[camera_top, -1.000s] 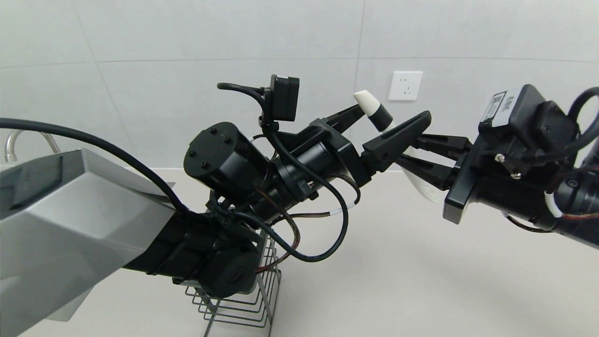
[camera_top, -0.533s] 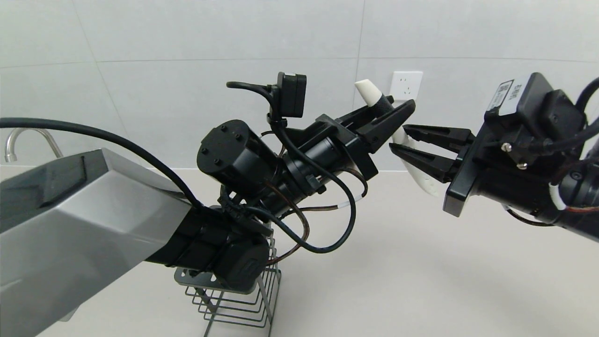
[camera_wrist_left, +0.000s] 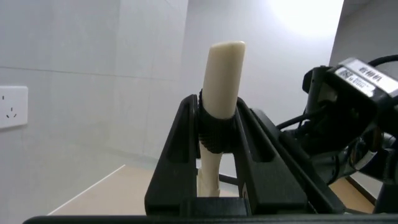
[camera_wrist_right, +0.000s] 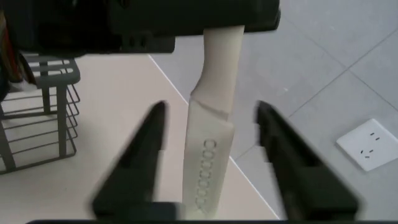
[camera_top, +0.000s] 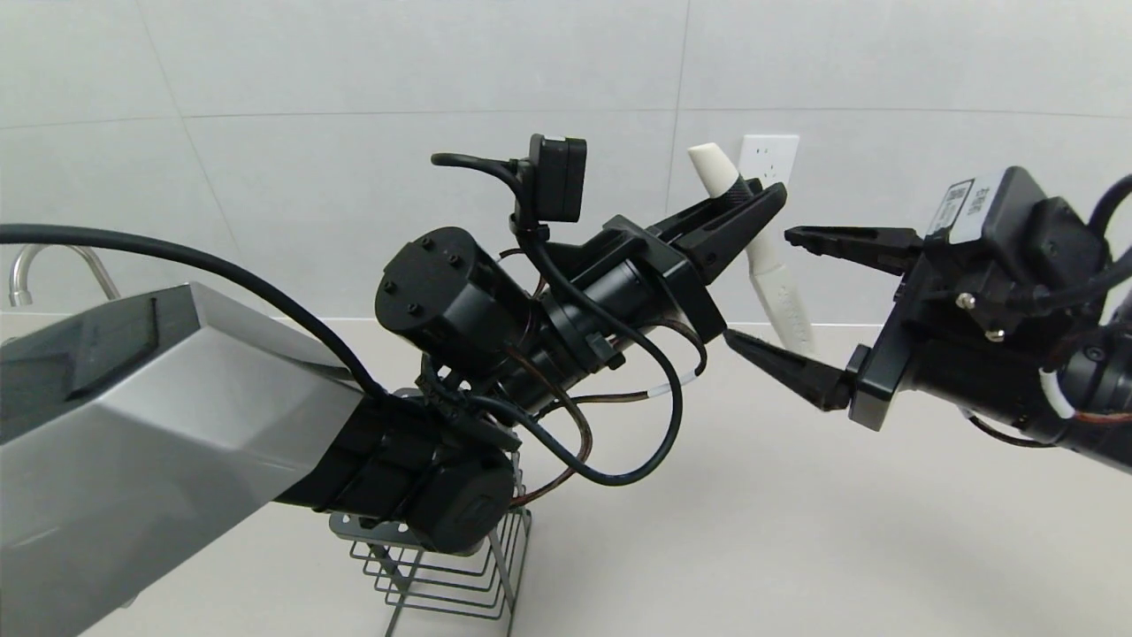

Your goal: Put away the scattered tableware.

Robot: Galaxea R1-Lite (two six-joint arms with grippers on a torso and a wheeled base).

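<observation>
Though part-hidden, knife (camera_top: 769,281) in left hand (camera_top: 762,202)

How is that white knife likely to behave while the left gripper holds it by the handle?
The knife is probably stiff: its blade hangs straight below the left gripper. It looks thin and light. Held at the black band alone, it might pivot if bumped.

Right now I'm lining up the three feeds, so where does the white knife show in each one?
Head view: upper centre-right, the white knife is gripped by the left claw, blade hanging below it.
Left wrist view: centre, the handle end pokes out past the claw.
Right wrist view: centre, the dotted blade faces the camera.
Shared landmark: the wall socket.
</observation>
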